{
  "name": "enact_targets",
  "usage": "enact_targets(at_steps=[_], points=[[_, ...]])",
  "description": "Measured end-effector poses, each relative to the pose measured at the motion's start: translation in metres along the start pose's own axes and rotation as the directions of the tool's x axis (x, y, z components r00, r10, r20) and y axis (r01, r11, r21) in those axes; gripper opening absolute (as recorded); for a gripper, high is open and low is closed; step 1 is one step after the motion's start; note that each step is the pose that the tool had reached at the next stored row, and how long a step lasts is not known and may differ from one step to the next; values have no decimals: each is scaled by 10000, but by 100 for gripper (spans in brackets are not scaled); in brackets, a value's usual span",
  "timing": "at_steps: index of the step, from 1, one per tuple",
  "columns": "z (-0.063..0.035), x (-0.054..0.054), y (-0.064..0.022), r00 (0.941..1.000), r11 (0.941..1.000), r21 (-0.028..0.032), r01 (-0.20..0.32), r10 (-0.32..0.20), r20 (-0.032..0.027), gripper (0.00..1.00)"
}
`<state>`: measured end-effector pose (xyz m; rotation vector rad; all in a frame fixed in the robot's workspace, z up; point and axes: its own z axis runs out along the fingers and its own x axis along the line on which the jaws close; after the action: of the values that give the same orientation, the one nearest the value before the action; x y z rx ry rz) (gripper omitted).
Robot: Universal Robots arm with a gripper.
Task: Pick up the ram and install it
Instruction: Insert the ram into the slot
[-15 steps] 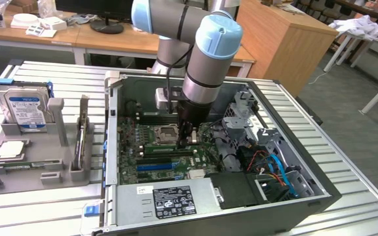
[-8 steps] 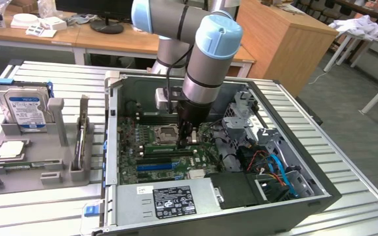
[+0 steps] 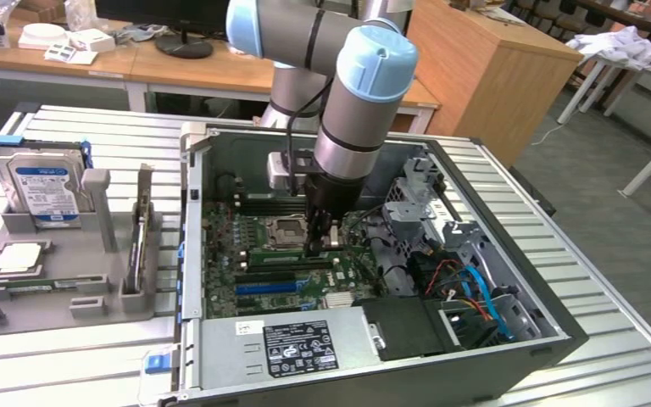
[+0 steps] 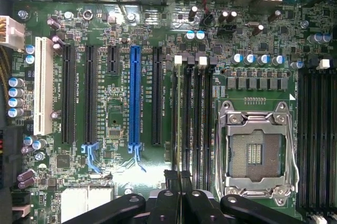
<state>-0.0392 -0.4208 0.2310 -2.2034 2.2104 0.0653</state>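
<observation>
- The hand (image 4: 175,176) is closed narrow, its fingers pressed together.
- Its tips are set at one end of the ram (image 4: 176,119); whether they touch it cannot be told.
- The ram is seen edge-on, apparently seated in the slot of its bank farthest from the socket (image 4: 255,153); the blue slot (image 4: 135,98) is found on its other side, apart from it.
- In the exterior view the arm (image 3: 354,119) is held upright inside the open case (image 3: 473,373); the case is laid on the slatted worktop (image 3: 65,365); a grey tray (image 3: 77,263) with a drive (image 3: 45,182) is placed at that view's left.
</observation>
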Motion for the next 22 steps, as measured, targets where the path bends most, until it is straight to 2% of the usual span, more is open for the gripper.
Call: enact_targets(at_steps=[22], points=[[15, 5, -1, 10000, 10000, 3, 2, -2, -2, 12]])
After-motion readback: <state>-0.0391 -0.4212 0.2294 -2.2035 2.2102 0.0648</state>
